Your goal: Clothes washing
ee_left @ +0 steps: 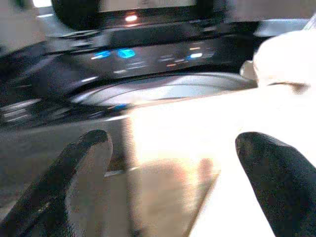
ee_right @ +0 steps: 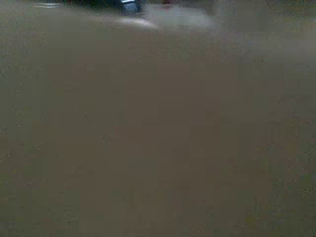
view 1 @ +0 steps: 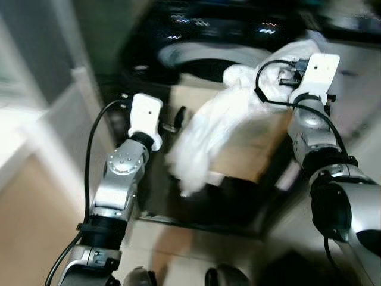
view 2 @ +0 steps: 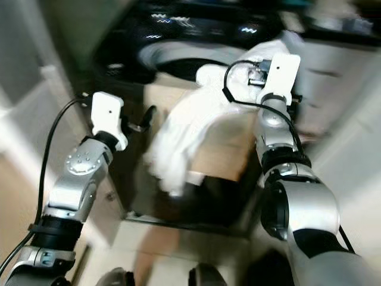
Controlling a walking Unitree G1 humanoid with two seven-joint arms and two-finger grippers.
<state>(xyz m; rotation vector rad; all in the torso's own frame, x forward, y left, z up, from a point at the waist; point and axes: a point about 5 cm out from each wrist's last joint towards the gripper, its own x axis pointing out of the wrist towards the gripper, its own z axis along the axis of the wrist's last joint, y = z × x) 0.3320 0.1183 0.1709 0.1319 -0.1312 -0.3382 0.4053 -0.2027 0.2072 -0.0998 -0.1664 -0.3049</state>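
Note:
A white garment (view 1: 217, 122) hangs in a long bunch from my right gripper (view 1: 284, 67), which is raised and shut on its upper end; the fabric hides the fingers and covers the right wrist view. The garment drapes down over a tan box (view 1: 253, 152) in front of a black washing machine (view 1: 205, 55) with a round door. My left gripper (view 1: 172, 119) is held out to the left of the garment, apart from it. Its two black fingers (ee_left: 74, 177) stand open with nothing between them, pointing at the machine's lit control panel (ee_left: 148, 54). The views are blurred.
The machine's dark front (view 1: 196, 202) drops below the box to a pale floor (view 1: 178, 244). A white wall or cabinet (view 1: 41, 137) stands close on the left. A light surface (view 1: 363, 89) lies to the right of the machine.

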